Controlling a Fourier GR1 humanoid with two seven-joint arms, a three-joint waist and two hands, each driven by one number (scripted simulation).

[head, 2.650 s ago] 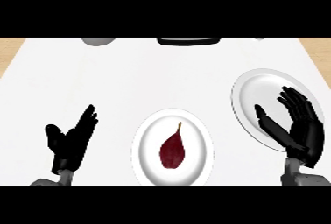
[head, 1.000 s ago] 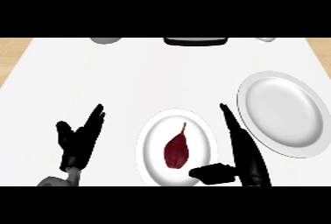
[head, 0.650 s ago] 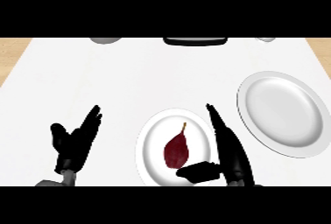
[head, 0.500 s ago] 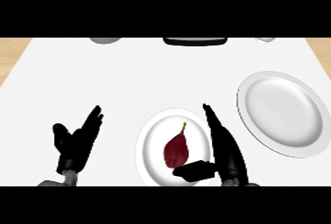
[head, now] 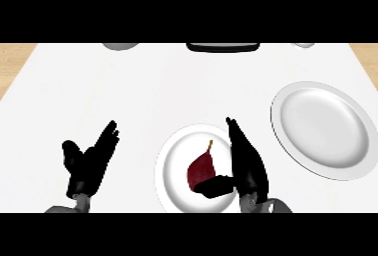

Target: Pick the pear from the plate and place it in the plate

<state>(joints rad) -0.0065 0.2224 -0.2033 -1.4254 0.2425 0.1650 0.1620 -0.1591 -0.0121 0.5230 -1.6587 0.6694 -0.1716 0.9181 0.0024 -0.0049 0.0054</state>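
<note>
Toward the near left corner of the counter (head: pixel 148 85) the left hand (head: pixel 88 162) stands open with its fingers straight and pointing up, touching nothing; it looks parked there, out of the way, since the work belongs to the other side. Next along, at the middle of the counter's near edge, sits the near plate (head: pixel 171 170), and on it the pear (head: pixel 201 169), dark red, lying with its thin stem toward the far edge and its broad end toward the robot. The right hand (head: pixel 244 160) is set just to the right of the fruit, over the right rim of that plate, with its long fingers straight along the pear's side and the thumb (head: pixel 214 186) tucked in under the broad end, touching or nearly touching it (the exact contact is hard to make out). The fingers are not curled round the fruit yet, so the pear is bracketed, not held; this placing seems meant to let fingers and thumb close on the thick part, where there is most to grasp. Farther right, near the right edge of the counter, the second plate (head: pixel 325 130) lies bare, well placed as the spot to set the pear down.
</note>
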